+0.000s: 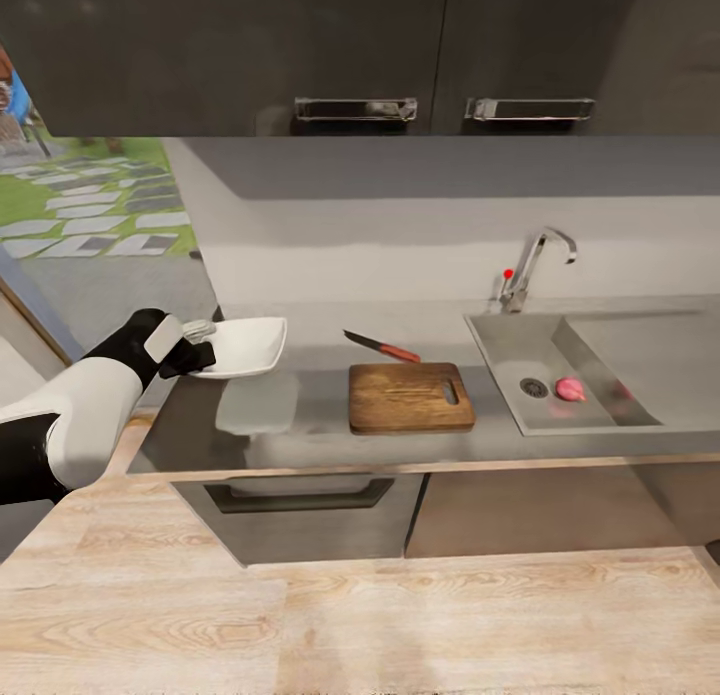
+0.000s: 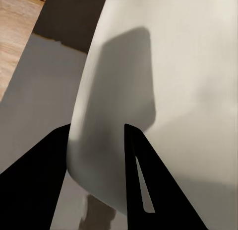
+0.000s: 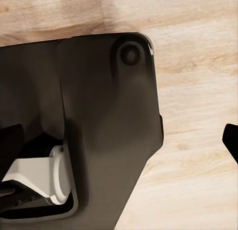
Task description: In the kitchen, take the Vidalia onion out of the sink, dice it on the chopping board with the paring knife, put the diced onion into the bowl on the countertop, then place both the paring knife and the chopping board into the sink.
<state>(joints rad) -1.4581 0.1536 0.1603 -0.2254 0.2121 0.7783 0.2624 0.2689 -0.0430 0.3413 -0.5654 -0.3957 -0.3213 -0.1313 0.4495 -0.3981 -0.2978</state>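
the left gripper [image 1: 190, 353] holds the bowl [image 1: 243, 345] by its near rim, one finger [image 2: 141, 180] inside the dish and the other under it, and the bowl hangs above the countertop [image 1: 300, 415], its reflection showing below. the grip is on one edge only, so the likely trouble is the bowl tipping or sliding out between the fingers; a quick swing or a tilt of the wrist would cause that. setting it down too near the counter's front edge could also let it drop to the floor [image 1: 400, 615].

to the right of the hand lies the chopping board [image 1: 410, 398], flat on the counter, with the knife [image 1: 382, 348] just behind it. further right still, well apart from the hand, the onion [image 1: 570, 389] sits in the sink [image 1: 500, 350] beside the drain.

the head view gives this whole layout, while the left wrist view gives the close detail of the pinch, the rim passing between the dark fingers. the right wrist view looks down on the robot's dark base [image 3: 99, 115] and the wood floor; whether the right gripper is wide or closed i cannot tell.
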